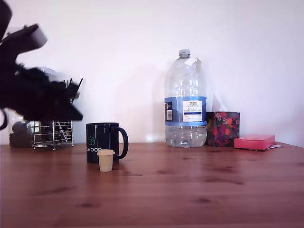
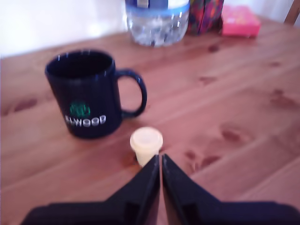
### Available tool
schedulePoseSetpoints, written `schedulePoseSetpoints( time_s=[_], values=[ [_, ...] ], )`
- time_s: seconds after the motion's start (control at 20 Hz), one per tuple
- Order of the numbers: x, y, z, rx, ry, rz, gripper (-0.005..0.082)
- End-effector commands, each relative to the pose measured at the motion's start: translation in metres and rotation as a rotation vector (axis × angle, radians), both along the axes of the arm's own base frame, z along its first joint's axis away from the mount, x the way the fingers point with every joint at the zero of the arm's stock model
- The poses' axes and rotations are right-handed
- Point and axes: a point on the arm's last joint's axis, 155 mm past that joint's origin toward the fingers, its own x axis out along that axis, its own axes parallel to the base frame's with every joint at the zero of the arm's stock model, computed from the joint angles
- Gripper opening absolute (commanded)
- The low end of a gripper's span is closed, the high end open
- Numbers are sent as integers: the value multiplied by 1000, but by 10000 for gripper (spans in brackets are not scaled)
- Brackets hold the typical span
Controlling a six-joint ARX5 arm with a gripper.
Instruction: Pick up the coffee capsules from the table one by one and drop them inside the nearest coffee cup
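— Fingers (image 2: 149, 180), how do they stand?
— Pressed together, nothing between them.
— And the beige capsule (image 2: 146, 142)?
— Upright on the table (image 2: 234, 117), just beyond their tips; the black mug (image 2: 86, 96) is farther off.

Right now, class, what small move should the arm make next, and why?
Probably open the claw: its jaws stand shut with nothing between them, while the beige capsule stands upright on the table just beyond the tips, beside the mug, not yet grasped.
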Motion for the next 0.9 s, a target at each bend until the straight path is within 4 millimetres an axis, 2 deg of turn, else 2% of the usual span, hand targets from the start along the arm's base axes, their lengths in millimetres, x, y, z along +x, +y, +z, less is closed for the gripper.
schedulePoseSetpoints(
  time_s=[0.0, 0.15, 0.25, 0.3, 0.4, 0.45, 0.5, 0.85],
  values=[
    [-6, 1, -10, 5, 16, -1, -19],
    [-12, 0, -21, 23, 49, -11, -6],
    [-12, -1, -21, 27, 46, -15, 53],
    [-12, -1, -21, 29, 46, -16, 169],
    [-11, -1, -23, 41, 37, -20, 504],
    [-10, -2, -26, 50, 34, -24, 601],
    [-9, -2, -30, 51, 35, -24, 633],
    [1, -15, -56, 50, 19, -36, 634]
  ],
)
